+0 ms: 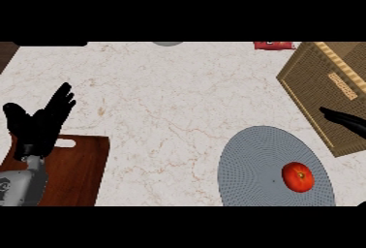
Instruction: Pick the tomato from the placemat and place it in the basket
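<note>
marble counter [164, 106]: spans the whole view beneath both hands. woven basket [314, 77]: lies under the right hand [346, 122] and reaches up and left of it. round grey placemat [250, 164]: below and left of the right hand, just beside the basket's lower corner. wooden cutting board [79, 169]: beneath and right of the left hand [39, 128]. left hand: fingers straight and spread, holding nothing. right hand: only a dark part shows at the right border; spread or closed cannot be told. tomato [298, 176]: rests on the placemat's right half, below the right hand, untouched.
</note>
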Tool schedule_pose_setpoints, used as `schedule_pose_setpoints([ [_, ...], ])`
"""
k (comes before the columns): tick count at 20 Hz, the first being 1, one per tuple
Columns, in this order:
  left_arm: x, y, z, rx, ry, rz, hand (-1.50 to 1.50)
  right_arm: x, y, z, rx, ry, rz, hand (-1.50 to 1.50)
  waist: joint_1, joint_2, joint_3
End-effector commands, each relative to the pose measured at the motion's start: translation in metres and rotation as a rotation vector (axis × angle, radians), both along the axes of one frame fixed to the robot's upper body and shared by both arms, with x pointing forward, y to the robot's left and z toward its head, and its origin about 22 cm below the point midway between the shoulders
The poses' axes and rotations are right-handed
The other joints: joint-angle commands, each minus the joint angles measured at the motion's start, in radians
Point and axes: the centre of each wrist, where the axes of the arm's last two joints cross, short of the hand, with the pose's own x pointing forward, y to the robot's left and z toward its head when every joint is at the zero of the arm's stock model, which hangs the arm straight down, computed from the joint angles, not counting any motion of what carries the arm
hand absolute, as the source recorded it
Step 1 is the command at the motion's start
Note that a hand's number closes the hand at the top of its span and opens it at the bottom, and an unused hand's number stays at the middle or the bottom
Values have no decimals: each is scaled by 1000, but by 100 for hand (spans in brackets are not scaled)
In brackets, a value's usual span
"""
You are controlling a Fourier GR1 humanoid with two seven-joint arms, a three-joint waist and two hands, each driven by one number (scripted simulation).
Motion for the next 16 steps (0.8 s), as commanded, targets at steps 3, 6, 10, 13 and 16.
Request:
schedule_pose_setpoints([
  [3,7,-13,12,-11,6,7,0,5,22,-59,34,10,23,-150,-1,-1,0],
  [6,14,1,19,-12,10,-1,0,7,30,-71,-79,44,41,-150,-2,0,-1],
  [10,11,4,1,8,19,14,0,20,40,-76,-116,77,36,-150,-2,-1,-1],
  [13,-11,3,3,-4,16,6,0,20,34,-85,-151,82,52,-150,1,-2,-1],
  [16,-3,-3,8,-8,-1,7,0,20,24,-75,-156,68,40,-150,-2,-2,-1],
])
